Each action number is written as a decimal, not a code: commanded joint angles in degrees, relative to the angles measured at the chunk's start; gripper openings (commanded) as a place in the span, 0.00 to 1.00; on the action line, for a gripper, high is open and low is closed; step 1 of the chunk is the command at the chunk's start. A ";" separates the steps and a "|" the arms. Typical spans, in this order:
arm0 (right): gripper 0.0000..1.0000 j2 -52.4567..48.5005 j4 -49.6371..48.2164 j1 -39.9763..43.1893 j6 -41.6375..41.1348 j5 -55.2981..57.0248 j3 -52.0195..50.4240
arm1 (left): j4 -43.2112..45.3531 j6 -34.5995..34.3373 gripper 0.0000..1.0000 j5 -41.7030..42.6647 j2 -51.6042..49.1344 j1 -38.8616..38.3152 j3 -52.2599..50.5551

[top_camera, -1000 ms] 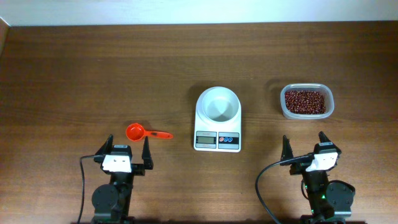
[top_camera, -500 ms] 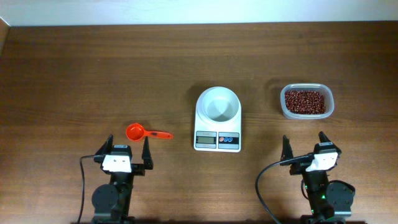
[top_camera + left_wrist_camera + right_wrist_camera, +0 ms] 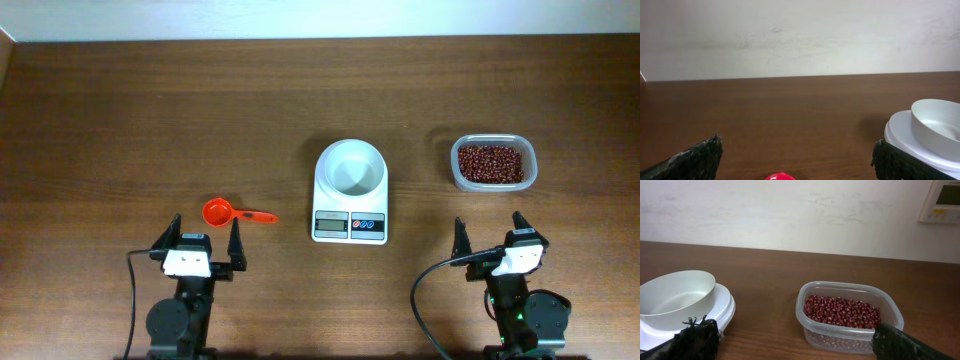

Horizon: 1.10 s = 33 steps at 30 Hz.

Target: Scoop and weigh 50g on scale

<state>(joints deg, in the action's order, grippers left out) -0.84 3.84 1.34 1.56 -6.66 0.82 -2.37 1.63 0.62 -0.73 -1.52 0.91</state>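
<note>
Orange-red scoop (image 3: 238, 213) lies on the tabletop (image 3: 120, 120) just ahead of the left gripper (image 3: 206, 230), handle pointing right toward the scale (image 3: 350, 226). Beans (image 3: 490, 163) sit in the tub (image 3: 533, 172) ahead of the right gripper (image 3: 489, 226). Both sets of fingers stand fully open, holding nothing

White scale (image 3: 350, 208), orange-red scoop (image 3: 225, 212), dark red-brown beans (image 3: 490, 163), brown woodgrain table (image 3: 150, 120)
</note>
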 commanded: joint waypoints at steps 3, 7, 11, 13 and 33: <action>0.99 0.63 0.02 -0.31 -0.04 0.28 -0.50 | -0.98 -2.67 0.99 0.70 0.37 0.17 4.02; 0.99 0.63 0.02 -0.31 -0.04 0.28 -0.50 | -4.76 -3.63 0.99 0.68 0.37 0.20 6.38; 0.99 0.63 0.02 -0.31 -0.04 0.28 -0.50 | -8.31 -3.67 0.99 0.74 0.37 0.20 9.18; 0.99 0.63 0.00 -0.31 -0.04 0.28 -0.50 | -10.29 -4.04 0.99 2.10 0.37 0.20 10.62; 0.99 0.63 0.02 -0.31 -0.04 0.28 -0.50 | -17.11 -5.53 0.99 4.46 -13.27 0.20 20.65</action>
<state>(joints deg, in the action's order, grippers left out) -0.84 3.84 1.34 1.56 -6.66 0.82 -19.55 -3.09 2.37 -11.18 -1.52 18.79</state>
